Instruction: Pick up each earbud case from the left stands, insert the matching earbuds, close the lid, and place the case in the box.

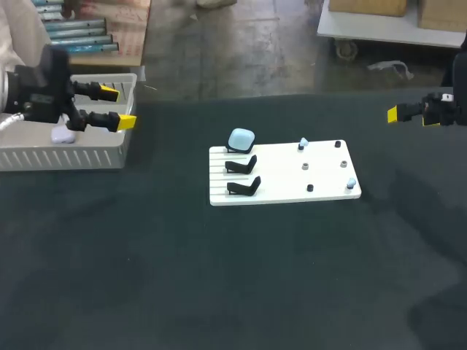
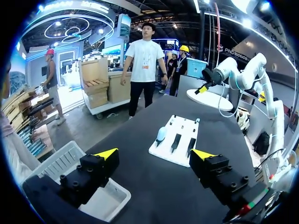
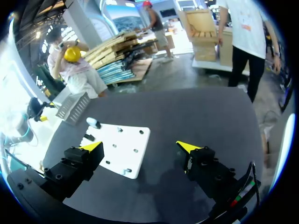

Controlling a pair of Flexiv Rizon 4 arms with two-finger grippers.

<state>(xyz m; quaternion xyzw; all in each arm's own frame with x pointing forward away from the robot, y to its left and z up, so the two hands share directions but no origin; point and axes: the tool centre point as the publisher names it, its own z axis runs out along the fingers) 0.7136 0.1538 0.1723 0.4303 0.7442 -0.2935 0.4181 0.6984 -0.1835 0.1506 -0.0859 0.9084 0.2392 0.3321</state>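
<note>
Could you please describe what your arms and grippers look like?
The left gripper and right gripper are blocky black with visible bolt heads, each finger ending in a bright yellow wedge tip. The right arm is white with rounded links; a thin black cable loops beside its gripper.

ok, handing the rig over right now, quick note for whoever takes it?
Left gripper: fingers open, empty, over the box.
Right gripper: fingers open, empty, above the table off the board's right side.
Box: one pale case shows in it; the arm hides part of the box.
Board: two stands empty, blue case on the far stand, two blue earbuds on pegs.
Left to do: pick the blue case, insert its earbuds, close the lid, place it in the box.
</note>
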